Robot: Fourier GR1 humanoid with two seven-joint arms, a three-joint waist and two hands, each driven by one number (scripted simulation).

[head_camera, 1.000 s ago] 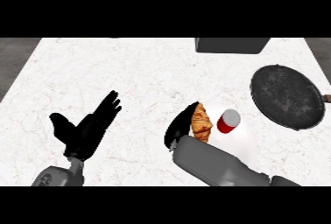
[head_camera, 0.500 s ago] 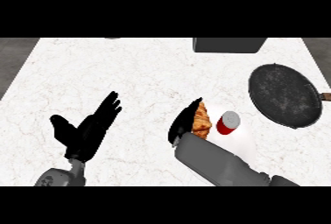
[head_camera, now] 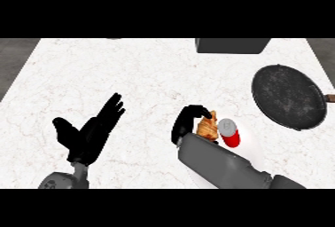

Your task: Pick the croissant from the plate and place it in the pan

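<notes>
The golden-brown croissant [head_camera: 208, 127] lies just right of my right hand [head_camera: 188, 120], whose fingers curl over its top end and cover part of it. My grey right forearm [head_camera: 219, 162] hides what the croissant rests on, and the pale plate cannot be made out against the white counter. At the right of the counter the round dark pan [head_camera: 288, 95] lies with nothing in it, well apart from the hand. At the lower left my left hand [head_camera: 91, 133] rests open, fingers up.
A red can with a silver top [head_camera: 229, 133] stands right beside the croissant, between it and the pan. A dark box [head_camera: 232, 44] sits at the counter's far edge. The counter's left edge runs near the left hand.
My right hand's fingers have curled further over the croissant, covering more of it. The left hand and the pan have hardly moved, but the can has shifted and its top now leans toward the croissant.
</notes>
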